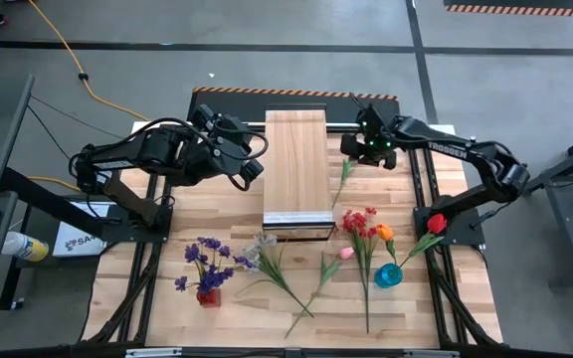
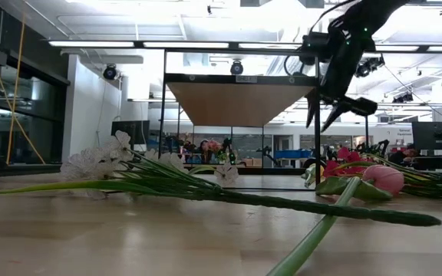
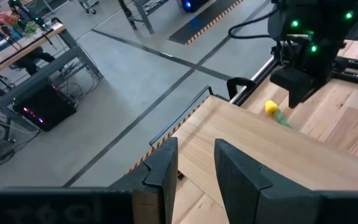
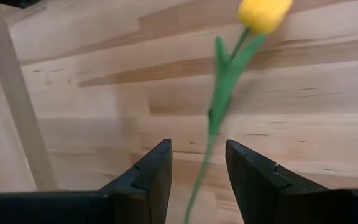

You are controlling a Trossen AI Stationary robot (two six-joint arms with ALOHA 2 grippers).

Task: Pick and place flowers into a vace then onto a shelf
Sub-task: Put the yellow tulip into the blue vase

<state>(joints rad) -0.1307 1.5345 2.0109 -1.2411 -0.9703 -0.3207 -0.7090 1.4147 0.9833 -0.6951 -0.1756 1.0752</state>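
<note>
R gripper point(image 4: 197, 171) at shelf's point(image 1: 296, 159) 3 o'clock, fingers apart over yellow tulip point(image 4: 263, 14), not clamped. L gripper point(image 3: 194, 168) at 9 o'clock, fingers apart, empty.

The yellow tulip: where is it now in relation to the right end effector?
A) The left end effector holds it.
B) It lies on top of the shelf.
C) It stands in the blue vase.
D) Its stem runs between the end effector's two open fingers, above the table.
D: in the right wrist view the yellow tulip has its green stem passing between the parted fingers of the right end effector, over the table.
</note>
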